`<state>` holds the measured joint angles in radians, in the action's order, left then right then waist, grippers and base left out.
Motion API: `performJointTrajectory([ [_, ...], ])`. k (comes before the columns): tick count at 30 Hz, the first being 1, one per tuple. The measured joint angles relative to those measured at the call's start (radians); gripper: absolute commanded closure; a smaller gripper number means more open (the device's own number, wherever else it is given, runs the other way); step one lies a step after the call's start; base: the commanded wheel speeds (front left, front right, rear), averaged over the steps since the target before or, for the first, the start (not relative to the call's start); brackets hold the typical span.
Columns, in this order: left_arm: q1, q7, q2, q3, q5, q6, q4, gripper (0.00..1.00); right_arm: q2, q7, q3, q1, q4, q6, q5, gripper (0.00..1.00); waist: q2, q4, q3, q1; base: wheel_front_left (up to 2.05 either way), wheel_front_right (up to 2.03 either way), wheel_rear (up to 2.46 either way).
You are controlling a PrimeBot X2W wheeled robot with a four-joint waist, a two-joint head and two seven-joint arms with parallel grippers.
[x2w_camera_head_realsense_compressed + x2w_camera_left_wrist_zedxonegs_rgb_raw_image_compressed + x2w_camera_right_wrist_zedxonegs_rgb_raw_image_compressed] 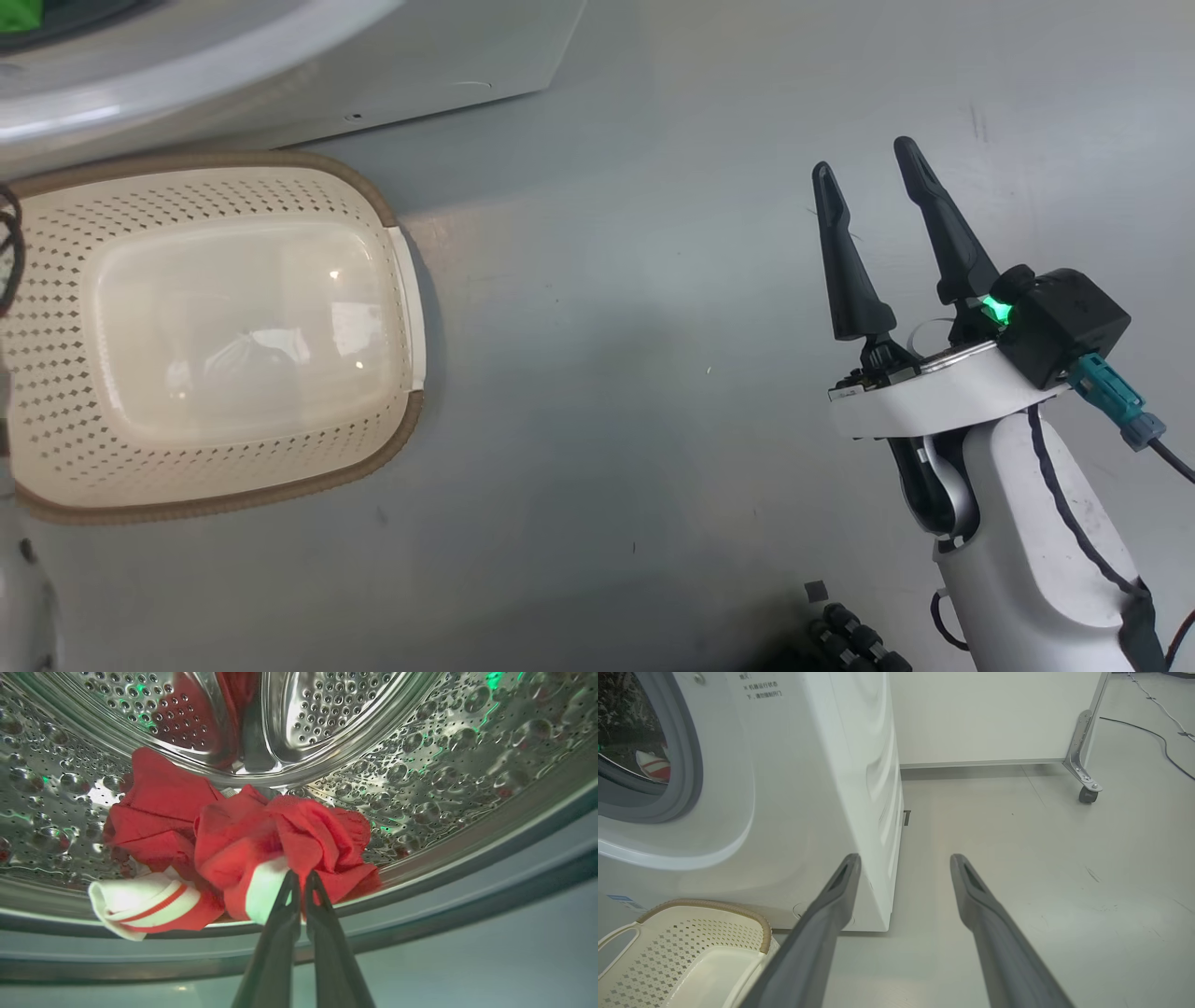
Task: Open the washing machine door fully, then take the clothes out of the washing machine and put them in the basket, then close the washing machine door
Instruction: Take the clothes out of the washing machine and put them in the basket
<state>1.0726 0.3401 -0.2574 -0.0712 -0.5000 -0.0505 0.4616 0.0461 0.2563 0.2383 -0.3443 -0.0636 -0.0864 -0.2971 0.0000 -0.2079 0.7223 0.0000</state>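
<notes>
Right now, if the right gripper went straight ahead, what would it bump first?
Probably nothing soon: the right gripper points over bare floor beside the washing machine. The white wall stands farther on, though depth is unclear.

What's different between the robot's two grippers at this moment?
The left gripper is pinched shut on the clothes; the right gripper is open and holds nothing. The left gripper reaches inside the washing machine, among the steel drum walls; the right gripper hangs over the floor, off to one side of the basket. Both have two long dark fingers.
</notes>
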Motion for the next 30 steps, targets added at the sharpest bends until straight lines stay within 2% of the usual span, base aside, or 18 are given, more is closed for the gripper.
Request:
performJointTrajectory([
  [17, -0.2, -0.305, 0.081, -0.027, 0.064, -0.006, -0.122, 1.0, 0.012, 0.0, -0.022, 0.066, -0.024, -0.008, 0.057, 0.0, 0.0, 0.068, -0.133, 0.0, 0.0, 0.0, 0.0],
  [27, -0.342, -0.435, 0.091, -0.029, 0.111, 0.029, -0.206, 1.0, 0.016, 0.0, -0.031, 0.1, -0.033, -0.009, 0.07, 0.0, 0.0, 0.105, -0.225, 0.0, 0.0, 0.0, 0.0],
  [30, -0.396, -0.483, 0.111, -0.023, 0.115, 0.052, -0.244, 1.0, 0.015, 0.0, -0.037, 0.118, -0.041, -0.009, 0.07, 0.0, 0.0, 0.117, -0.263, 0.0, 0.0, 0.0, 0.0],
])
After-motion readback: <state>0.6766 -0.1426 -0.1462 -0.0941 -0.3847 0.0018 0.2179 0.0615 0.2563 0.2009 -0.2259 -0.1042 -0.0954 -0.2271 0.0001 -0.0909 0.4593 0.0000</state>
